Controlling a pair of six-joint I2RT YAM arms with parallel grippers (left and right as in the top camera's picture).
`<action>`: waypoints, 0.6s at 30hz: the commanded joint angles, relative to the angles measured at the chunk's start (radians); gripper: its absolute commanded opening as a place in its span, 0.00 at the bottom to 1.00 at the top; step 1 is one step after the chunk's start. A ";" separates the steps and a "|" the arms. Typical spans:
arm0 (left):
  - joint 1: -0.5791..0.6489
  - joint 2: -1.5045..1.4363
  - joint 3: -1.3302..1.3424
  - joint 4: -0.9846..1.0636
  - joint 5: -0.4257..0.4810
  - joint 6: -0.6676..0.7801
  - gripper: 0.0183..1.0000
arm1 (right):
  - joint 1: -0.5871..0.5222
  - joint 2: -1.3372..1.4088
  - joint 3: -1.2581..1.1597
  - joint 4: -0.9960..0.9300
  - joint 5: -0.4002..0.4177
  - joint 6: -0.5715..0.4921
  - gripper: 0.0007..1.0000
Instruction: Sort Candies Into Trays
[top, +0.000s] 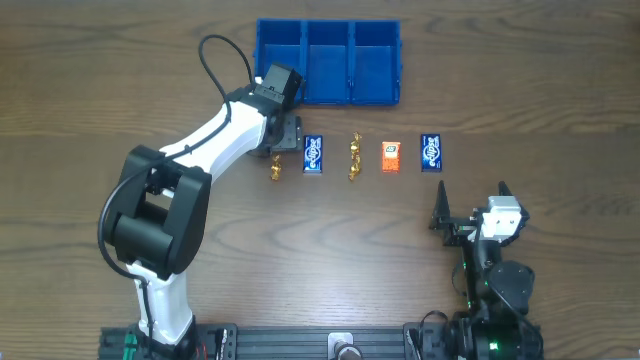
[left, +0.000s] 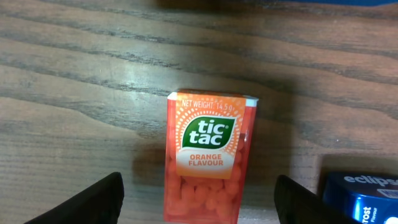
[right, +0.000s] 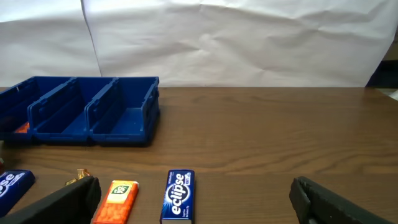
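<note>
The left hand (left: 199, 186) is spread wide, low over the table (left: 93, 93). An orange mint box (left: 208, 137) is seen lying flat between its fingers, apparently touched by neither. A blue mint box (left: 364, 193) lies just beside it. The right hand (right: 194, 193) is likewise opened wide, well apart from the blue tray (top: 330, 98).

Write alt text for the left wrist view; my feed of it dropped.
An orange candy box lies flat on the wooden table, centred between the open fingers of the left gripper, with a gap on each side. A corner of a blue candy pack shows beside one finger.
</note>
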 joint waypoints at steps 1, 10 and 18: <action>0.006 0.045 0.002 0.026 0.003 0.015 0.75 | -0.004 -0.007 -0.002 -0.006 0.005 -0.015 1.00; 0.013 0.051 0.014 0.036 0.011 0.016 0.35 | -0.004 -0.007 -0.002 -0.006 0.005 -0.015 1.00; 0.009 0.024 0.129 -0.073 0.021 0.015 0.27 | -0.004 -0.007 -0.002 -0.006 0.005 -0.015 1.00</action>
